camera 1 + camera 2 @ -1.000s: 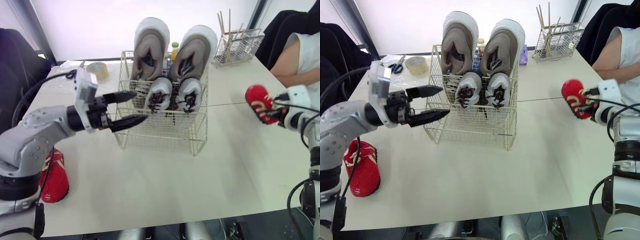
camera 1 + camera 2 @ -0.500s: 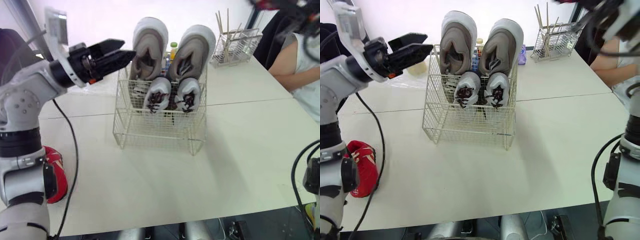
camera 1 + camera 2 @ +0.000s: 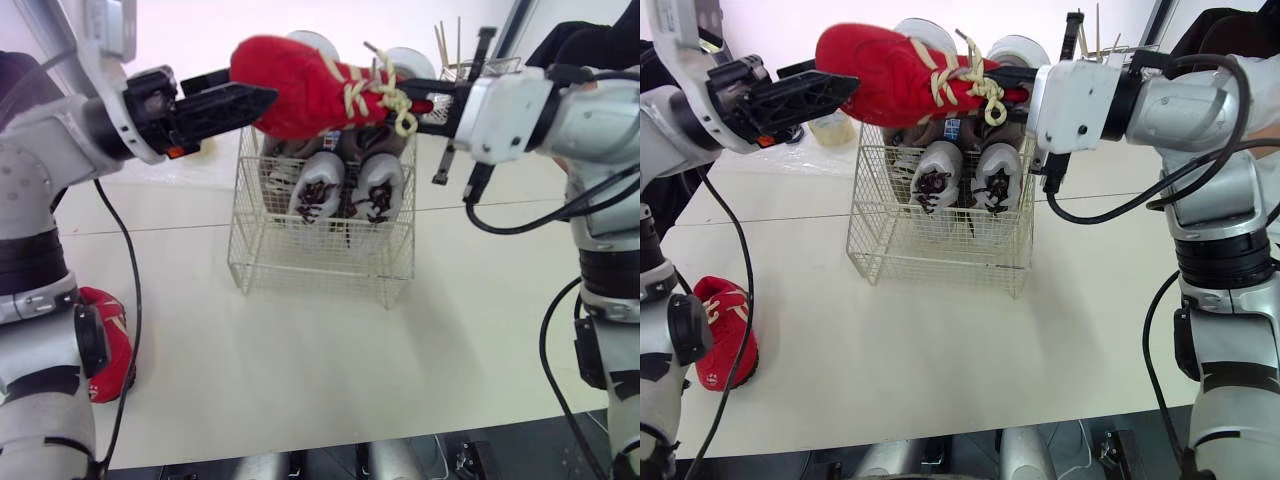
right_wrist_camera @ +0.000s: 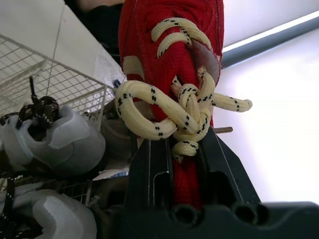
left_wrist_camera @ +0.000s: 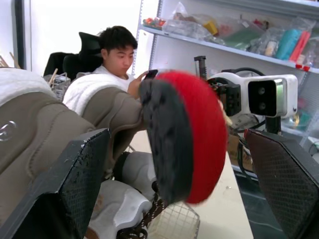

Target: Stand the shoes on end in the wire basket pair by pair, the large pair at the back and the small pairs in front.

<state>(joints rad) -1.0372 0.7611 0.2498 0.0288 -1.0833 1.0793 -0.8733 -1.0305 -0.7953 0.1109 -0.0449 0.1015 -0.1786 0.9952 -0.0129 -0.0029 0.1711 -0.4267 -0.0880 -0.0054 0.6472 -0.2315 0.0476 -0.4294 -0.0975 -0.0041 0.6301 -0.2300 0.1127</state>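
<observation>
Gripping one red shoe point(image 3: 300, 85); four basketed

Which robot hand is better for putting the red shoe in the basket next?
Probably the right hand: it grips the red shoe by its laced end, held above the wire basket. The left hand is open, its fingers either side of the shoe's toe, not gripping.
</observation>
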